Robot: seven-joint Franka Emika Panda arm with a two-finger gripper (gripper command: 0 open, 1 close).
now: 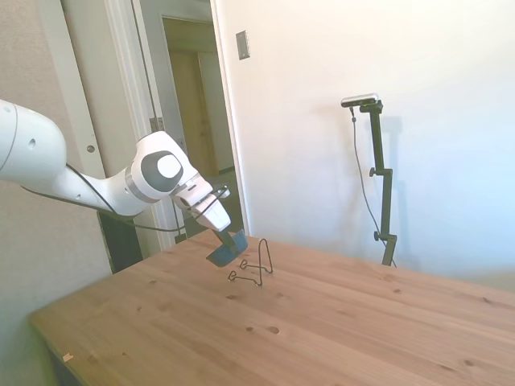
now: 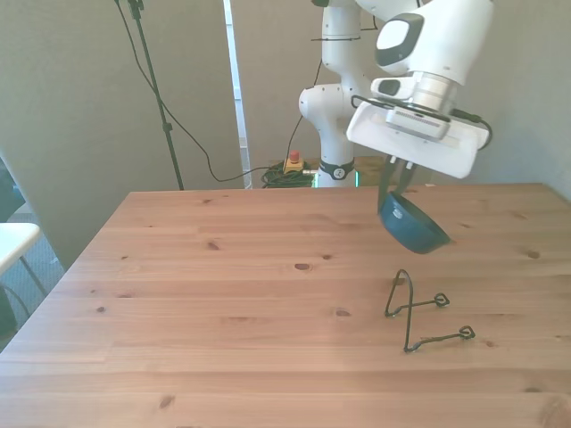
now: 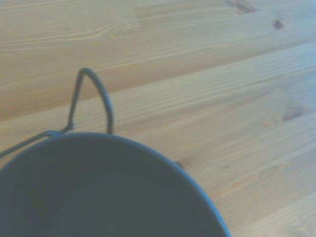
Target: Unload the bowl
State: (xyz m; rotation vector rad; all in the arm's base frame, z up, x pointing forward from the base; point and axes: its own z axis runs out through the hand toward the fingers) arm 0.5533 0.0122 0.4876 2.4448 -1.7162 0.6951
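The small dark teal-blue bowl [image 2: 413,226] hangs tilted in the air, well above the table, with my gripper [image 2: 396,198] shut on its rim. In the side view the bowl [image 1: 224,252] is held just left of the thin black wire rack [image 1: 251,268], clear of it. The rack [image 2: 419,312] stands without the bowl on the wooden table [image 2: 223,303], toward the front view's right. Up close in the wrist view, the bowl's dark inside [image 3: 98,192] shows at the bottom of the frame, with a loop of the rack [image 3: 94,98] beyond it.
A doorway [image 1: 193,121] and white wall lie behind the table in the side view. Cables and a small red-and-yellow button [image 2: 293,163] sit on a wooden surface near the robot's base.
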